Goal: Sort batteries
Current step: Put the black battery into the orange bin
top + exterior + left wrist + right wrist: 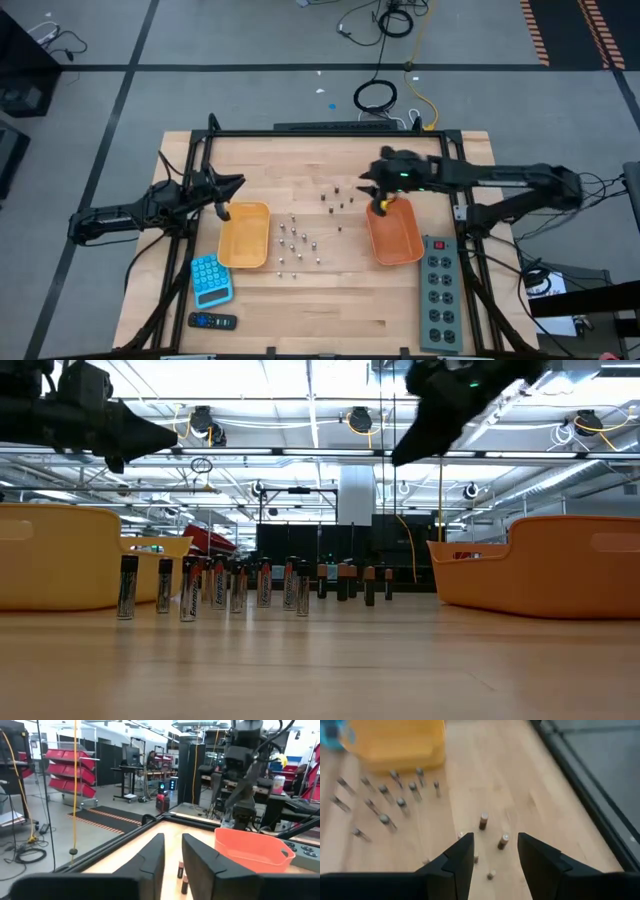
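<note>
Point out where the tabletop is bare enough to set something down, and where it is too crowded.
Free: the near strip of wood between the remote and the power strip; also the far band behind both trays. Crowded: the middle, where the batteries stand between the yellow tray and the orange tray. The right end effector hovers there; the left end effector is by the yellow tray.

We see a robotics lab or industrial workshop: a grey concrete floor (250, 40) with loose cables (375, 96) and striped hazard tape (560, 35), racks of red storage bins (67, 775), ceiling-hung cable reels (360, 420), workstations with monitors (132, 755), and a framed wooden surface (330, 300).
</note>
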You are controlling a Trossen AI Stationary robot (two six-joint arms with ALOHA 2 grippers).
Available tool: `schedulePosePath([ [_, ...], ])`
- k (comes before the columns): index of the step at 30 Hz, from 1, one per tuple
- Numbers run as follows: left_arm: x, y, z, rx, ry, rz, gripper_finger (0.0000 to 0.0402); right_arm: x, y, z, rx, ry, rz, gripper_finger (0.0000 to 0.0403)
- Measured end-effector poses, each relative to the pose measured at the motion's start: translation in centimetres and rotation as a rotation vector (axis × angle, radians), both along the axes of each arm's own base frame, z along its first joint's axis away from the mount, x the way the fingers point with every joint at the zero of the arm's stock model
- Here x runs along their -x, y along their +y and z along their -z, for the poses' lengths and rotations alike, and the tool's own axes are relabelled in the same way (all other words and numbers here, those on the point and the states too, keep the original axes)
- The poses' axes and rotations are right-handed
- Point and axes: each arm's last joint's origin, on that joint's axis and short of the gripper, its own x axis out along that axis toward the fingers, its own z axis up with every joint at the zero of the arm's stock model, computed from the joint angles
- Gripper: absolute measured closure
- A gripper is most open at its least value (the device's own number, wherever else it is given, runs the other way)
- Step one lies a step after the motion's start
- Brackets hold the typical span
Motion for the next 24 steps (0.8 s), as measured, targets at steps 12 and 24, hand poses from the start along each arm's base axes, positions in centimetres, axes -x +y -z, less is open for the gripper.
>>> schedulePosePath([
  [12, -0.1, -0.3, 0.3, 0.010, 0.030, 0.058, 0.0299, -10.2, -1.4, 1.5, 0.041, 0.362, -0.173, 0.0253],
  [24, -0.2, -0.9, 0.4, 0.053, 0.030, 0.110, 0.0299, -15.9, -2.8, 5.9, 0.083, 0.554, -0.294, 0.0222],
])
